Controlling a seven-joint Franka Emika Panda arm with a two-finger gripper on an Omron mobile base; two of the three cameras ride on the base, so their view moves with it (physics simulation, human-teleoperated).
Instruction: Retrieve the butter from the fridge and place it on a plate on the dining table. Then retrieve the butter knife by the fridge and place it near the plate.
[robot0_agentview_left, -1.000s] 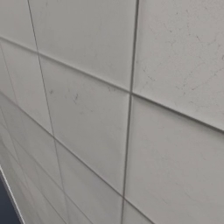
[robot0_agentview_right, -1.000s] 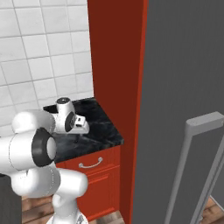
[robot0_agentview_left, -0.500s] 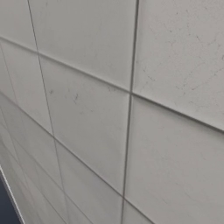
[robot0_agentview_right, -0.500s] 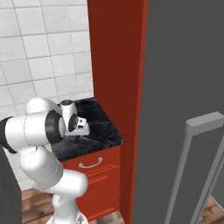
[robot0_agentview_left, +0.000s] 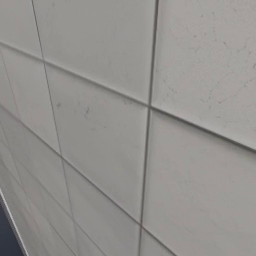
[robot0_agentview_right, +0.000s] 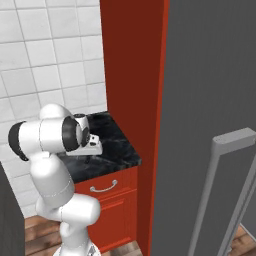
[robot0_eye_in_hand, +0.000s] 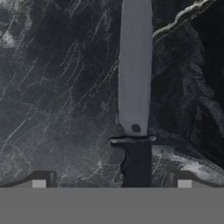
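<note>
My hand is spread above the butter knife on the worktop; flat blade may slip when pinched.

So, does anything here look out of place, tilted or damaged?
Nothing stands out. The butter knife lies flat and whole on the black marble counter, between the open fingers. The fridge beside the red cabinet looks intact.
</note>
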